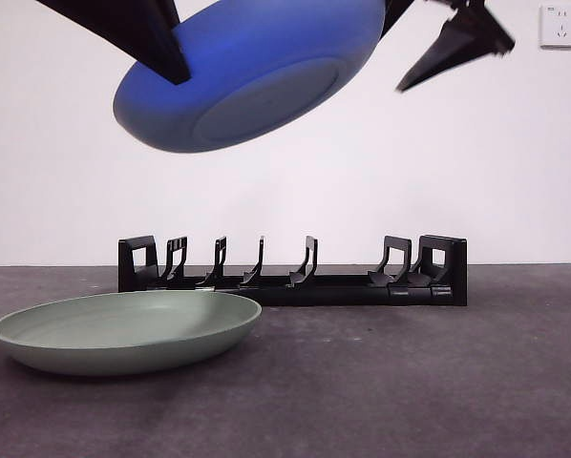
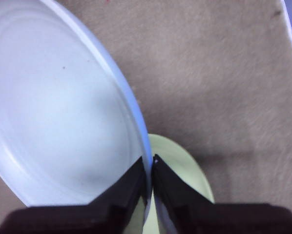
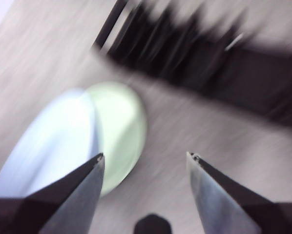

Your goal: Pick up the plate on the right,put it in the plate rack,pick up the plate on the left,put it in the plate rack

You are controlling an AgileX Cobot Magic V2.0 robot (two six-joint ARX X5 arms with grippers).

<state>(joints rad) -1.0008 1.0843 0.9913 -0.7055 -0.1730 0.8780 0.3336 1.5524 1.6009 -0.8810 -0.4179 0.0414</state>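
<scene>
Behind dark tabletop [image 1: 410, 382], seemingly white wall [image 1: 457, 172]

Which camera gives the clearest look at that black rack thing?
The front view: the plate rack stands whole and sharp on the table, every prong visible. The right wrist view shows only a dark blurred band; the left wrist view misses it.

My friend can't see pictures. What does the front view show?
A blue plate hangs tilted in the air above a black plate rack, pinched at its rim by the left gripper. A green plate lies on the table; the right gripper is open, empty.
</scene>
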